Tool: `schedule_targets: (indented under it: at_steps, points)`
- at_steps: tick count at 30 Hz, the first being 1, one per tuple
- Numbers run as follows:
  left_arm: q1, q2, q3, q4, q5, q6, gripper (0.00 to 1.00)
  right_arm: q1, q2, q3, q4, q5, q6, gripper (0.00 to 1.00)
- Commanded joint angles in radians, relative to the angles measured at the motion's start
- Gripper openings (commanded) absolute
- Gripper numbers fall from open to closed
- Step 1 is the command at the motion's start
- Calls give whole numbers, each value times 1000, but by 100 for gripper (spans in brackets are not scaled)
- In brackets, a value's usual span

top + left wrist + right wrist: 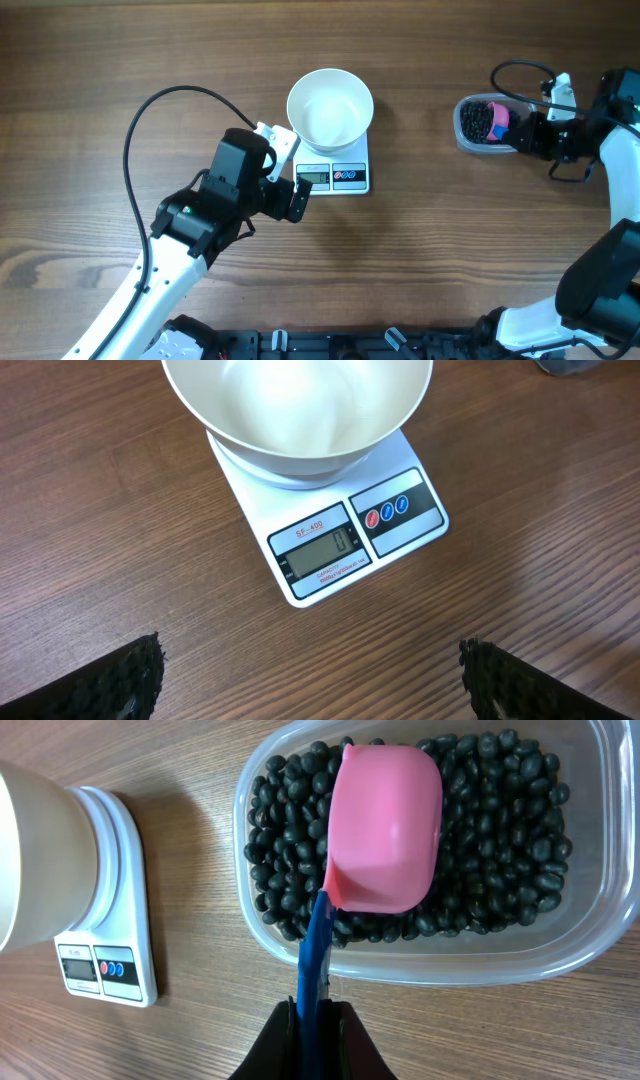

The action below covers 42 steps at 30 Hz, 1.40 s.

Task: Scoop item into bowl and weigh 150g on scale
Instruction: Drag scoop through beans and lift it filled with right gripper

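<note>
First scoop in hand, I judge: the bowl is empty and the scale reads zero.

The brown wood-grain table (pixel 450 250) fills every view, and I see no room beyond it. At the overhead's right edge, the clear rounded plastic tub (pixel 464 137) holds the shiny black beans (pixel 500 840). At top centre, the deep white bowl (pixel 330 108) sits on the small white digital scale (pixel 345 177). My right gripper (pixel 318 1020) is clamped tight on the blue handle of the pink plastic scoop (pixel 385 830), whose cup lies on the beans. My left gripper (pixel 293 168) hangs just left of the scale, fingers spread wide, holding nothing. Next I'd need to dig the cup under the heap, lift it level, and carry it left to the bowl without spilling.
</note>
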Motion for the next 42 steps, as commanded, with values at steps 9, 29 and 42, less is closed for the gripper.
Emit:
schedule_targets:
  at_steps: [9,29,42]
  points:
    - [1,-10,1,0,19,19,100,-10,30,-17,-35,-72,0,4]
    - [1,-10,1,0,19,19,100,-35,30,-17,9,-114,53,4]
    - [1,-10,1,0,19,19,100,-35,30,-16,-33,-117,66,4]
